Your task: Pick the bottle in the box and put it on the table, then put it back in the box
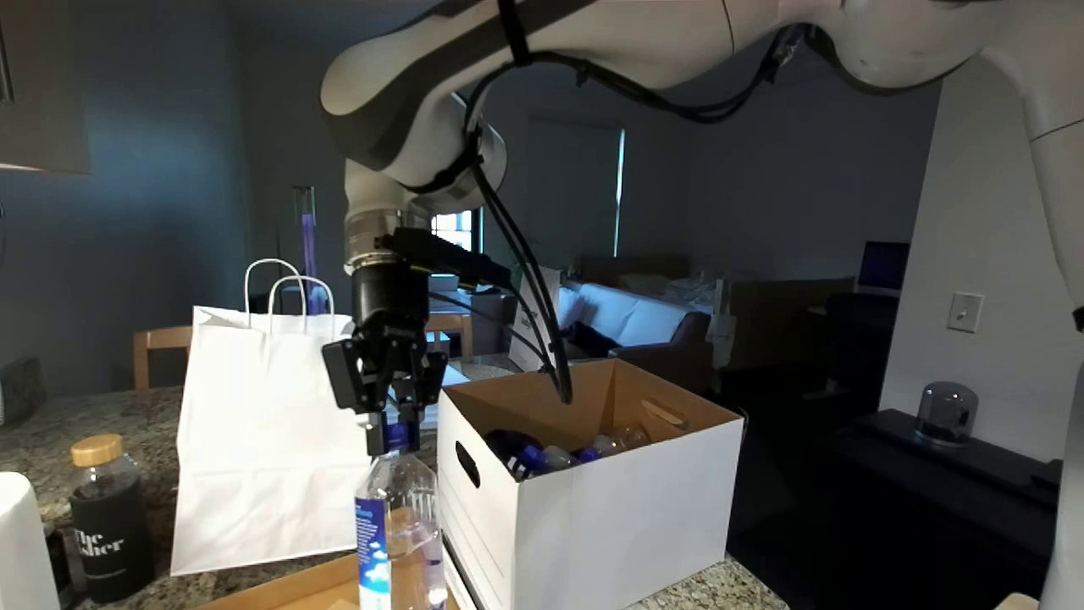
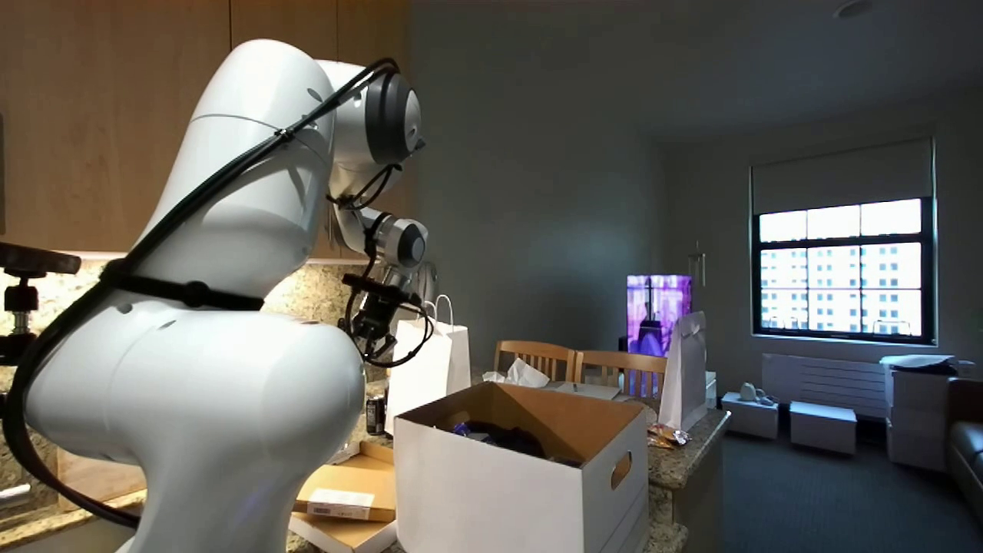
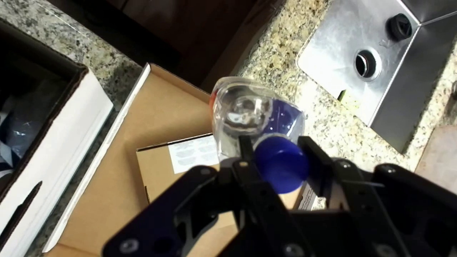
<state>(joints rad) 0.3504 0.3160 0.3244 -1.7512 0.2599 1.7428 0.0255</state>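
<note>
Gripping a clear bottle [image 1: 400, 534] by its top, the gripper [image 1: 393, 438] points down beside the box [image 1: 622, 517] in an exterior view; bottle upright, outside the box. In an exterior view, gripper near the paper bag [image 2: 439, 376]. Wrist view: fingers [image 3: 246, 151] narrow, either side of blue cap [image 3: 282, 166]; cardboard tray [image 3: 171, 103] partly behind bottle.

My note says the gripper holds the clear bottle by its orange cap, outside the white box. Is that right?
Not quite: the cap is blue, as the wrist view shows, not orange. The rest stands: the gripper holds the clear bottle by that cap, outside the white box.
</note>
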